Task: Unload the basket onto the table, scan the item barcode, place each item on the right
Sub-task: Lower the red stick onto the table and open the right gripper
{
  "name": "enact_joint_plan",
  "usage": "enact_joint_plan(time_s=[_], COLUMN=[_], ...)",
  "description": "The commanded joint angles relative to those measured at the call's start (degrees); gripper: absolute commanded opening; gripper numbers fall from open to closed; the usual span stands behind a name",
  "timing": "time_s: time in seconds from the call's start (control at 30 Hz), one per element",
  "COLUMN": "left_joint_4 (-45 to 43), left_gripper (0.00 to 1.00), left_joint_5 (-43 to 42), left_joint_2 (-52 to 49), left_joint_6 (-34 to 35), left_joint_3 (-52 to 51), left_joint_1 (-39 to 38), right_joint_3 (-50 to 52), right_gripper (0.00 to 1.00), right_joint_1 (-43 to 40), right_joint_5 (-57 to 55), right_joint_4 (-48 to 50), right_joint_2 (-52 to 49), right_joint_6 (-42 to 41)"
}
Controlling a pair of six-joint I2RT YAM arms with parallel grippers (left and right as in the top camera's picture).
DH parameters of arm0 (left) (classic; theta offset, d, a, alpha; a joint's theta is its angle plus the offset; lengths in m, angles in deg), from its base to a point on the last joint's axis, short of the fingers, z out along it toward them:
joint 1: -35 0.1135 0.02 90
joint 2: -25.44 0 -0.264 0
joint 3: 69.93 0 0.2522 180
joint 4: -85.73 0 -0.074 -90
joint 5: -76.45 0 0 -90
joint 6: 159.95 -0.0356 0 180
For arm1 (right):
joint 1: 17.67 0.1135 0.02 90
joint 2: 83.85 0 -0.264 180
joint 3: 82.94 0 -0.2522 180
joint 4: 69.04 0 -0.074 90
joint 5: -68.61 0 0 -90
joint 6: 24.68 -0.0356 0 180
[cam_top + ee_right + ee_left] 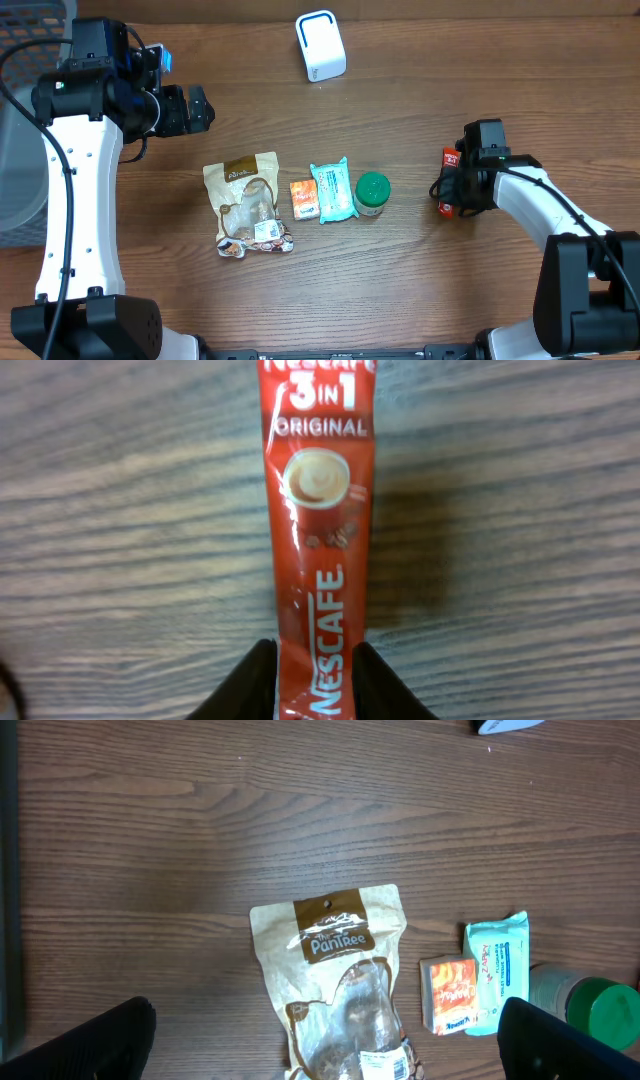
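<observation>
Right gripper (318,672): my fingers are clamped on both edges of the Nescafé sachet (318,510), at its lower end. The sachet is at the right side of the table (420,300), well apart from the green-lidded jar (372,193). Left gripper (204,108): spread wide, holding nothing.

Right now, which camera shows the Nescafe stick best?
Right wrist: the stick is large and centred, label readable, pinched in the right claw. Overhead shows only small red bits beside that claw; the left wrist view misses it.
</observation>
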Motion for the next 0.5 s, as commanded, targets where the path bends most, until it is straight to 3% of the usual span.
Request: enact_joint_plan(time_s=[0.0, 0.27, 0.47], left_joint_4=[-0.1, -0.1, -0.1], left_gripper=[1.00, 1.00, 1.00], left_joint_5=[0.1, 0.1, 0.1], left_joint_2=[-0.3, -0.3, -0.3], left_joint_6=[0.0, 0.0, 0.0], left_joint_3=[-0.4, -0.4, -0.4], left_joint_1=[0.2, 0.2, 0.2], right_joint_3=[1.5, 1.8, 1.8], right_gripper=[0.17, 0.07, 0.07], right_joint_1=[-0.1, -0.1, -0.1], right_joint_5=[-2.3, -10.7, -18.1], right_joint_4=[0.8, -0.3, -2.5], right_joint_2=[-0.1, -0.1, -0.1], right_joint_6=[-0.5, -0.5, -0.5])
